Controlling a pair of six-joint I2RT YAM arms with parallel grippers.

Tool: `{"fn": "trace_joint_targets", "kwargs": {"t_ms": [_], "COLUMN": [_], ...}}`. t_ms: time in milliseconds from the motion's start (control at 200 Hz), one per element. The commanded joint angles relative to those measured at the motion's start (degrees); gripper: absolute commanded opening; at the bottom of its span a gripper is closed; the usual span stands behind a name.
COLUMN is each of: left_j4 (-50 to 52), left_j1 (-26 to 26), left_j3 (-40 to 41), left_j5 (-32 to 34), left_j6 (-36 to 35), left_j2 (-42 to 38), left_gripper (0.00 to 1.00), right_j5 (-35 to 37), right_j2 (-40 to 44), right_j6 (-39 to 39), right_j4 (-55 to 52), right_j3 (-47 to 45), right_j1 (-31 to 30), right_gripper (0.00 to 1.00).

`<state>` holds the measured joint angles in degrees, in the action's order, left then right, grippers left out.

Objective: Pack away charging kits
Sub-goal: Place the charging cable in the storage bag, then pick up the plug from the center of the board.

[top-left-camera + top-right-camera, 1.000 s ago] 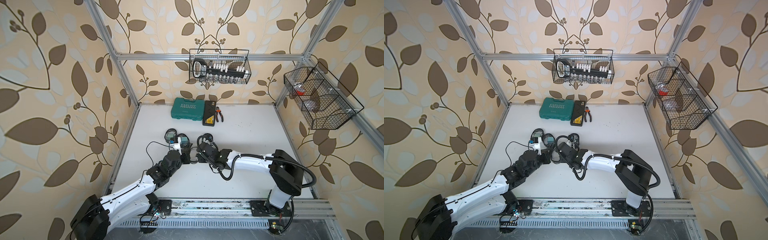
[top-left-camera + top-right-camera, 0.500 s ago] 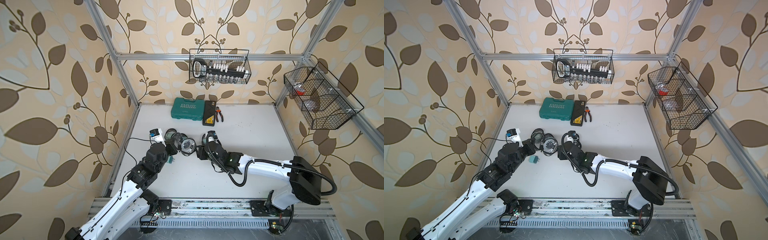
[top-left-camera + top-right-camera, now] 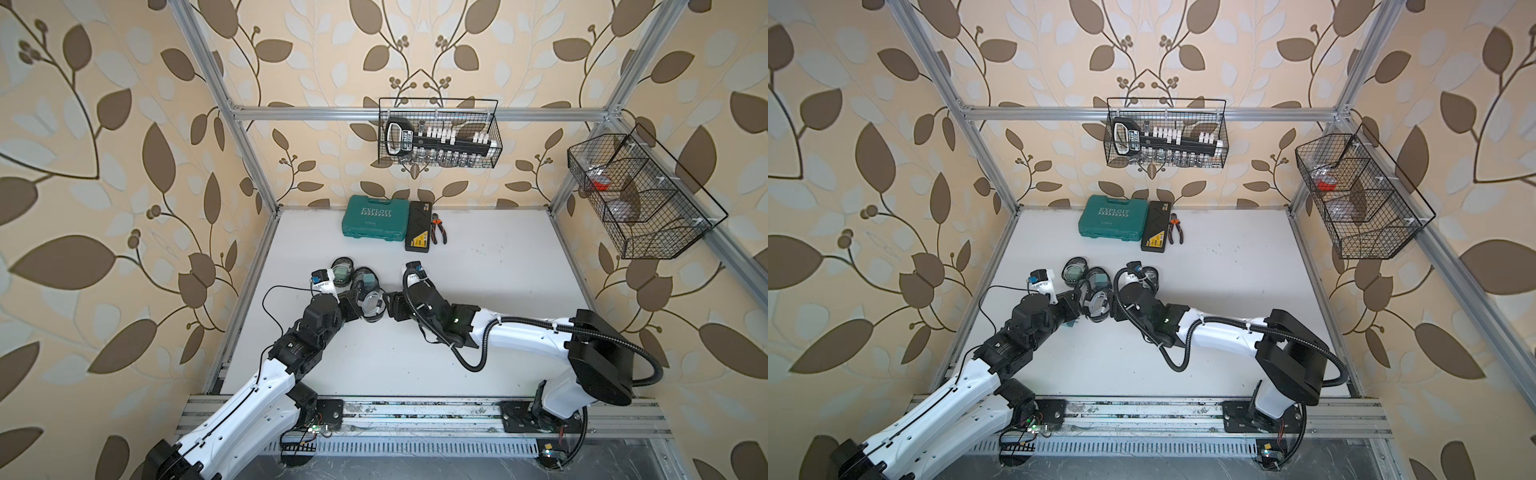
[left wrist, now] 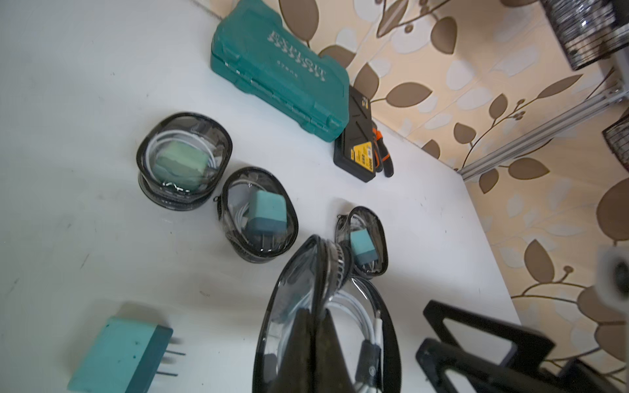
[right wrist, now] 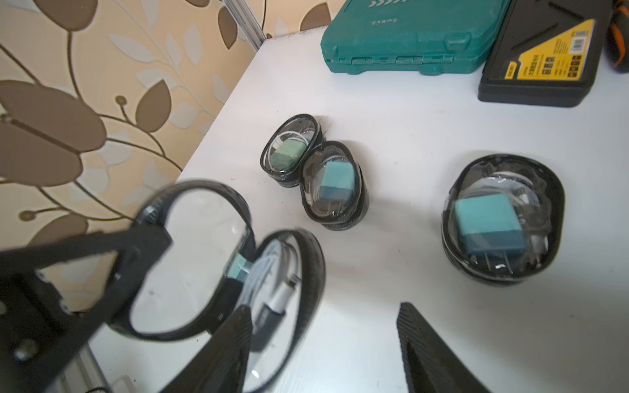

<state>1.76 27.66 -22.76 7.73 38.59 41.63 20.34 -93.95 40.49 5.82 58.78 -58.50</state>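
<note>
My left gripper [image 4: 316,316] is shut on one wall of an open clear pouch [image 4: 292,306], which it holds upright; the gripper [image 3: 356,308] and the pouch [image 3: 371,305] show in a top view. A coiled white cable [image 5: 272,268] lies inside the pouch [image 5: 308,258]. My right gripper [image 5: 325,309] stands open beside the pouch, one finger close to its rim and nothing between its fingers. A loose teal plug adapter [image 4: 119,354] lies on the table by the left gripper. Three packed pouches, each with a teal adapter, sit behind: [image 4: 183,160], [image 4: 260,214], [image 4: 362,241].
A teal EXPLOIT case [image 3: 374,222], a black flat case with a yellow label [image 3: 419,226] and orange-handled pliers [image 3: 438,228] lie by the back wall. A wire basket [image 3: 438,133] hangs on the back wall, another wire basket [image 3: 640,195] on the right.
My right gripper's jaws have opened wider. The left arm has shifted slightly left over the last second with the pouch.
</note>
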Motion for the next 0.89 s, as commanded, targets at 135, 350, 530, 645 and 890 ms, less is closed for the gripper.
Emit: {"fn": "trace_joint_targets", "kwargs": {"t_ms": [135,350,530,645,890], "left_j4": [-6.7,-1.3,7.0,10.5,11.8], "left_j1": [-0.4,-1.1,-8.2,-13.9,-19.2], "left_j3": [0.7,-4.5,-11.5,-14.0,-15.9], "left_j5": [0.3,7.7,6.2,2.7,-3.2], "left_j6": [0.8,-2.7,-3.9,-3.2,-2.3], "left_j2": [0.8,1.2,-1.5,-3.7,-3.1], "left_gripper": [0.00,0.00,0.00,0.00,0.00], "right_j5": [-0.9,-7.1,-10.6,-13.3,-14.0], "right_j2": [-4.6,3.9,9.6,9.5,-4.7], "right_j6": [-1.2,-9.8,-18.1,-21.0,-28.2], "right_j4": [-2.9,10.8,21.8,28.5,30.2], "right_j3": [3.9,-5.0,-15.5,-20.9,-13.3], "right_j1": [-0.3,-0.3,-0.3,-0.3,-5.4], "right_gripper": [0.65,0.80,0.82,0.90,0.89]}}
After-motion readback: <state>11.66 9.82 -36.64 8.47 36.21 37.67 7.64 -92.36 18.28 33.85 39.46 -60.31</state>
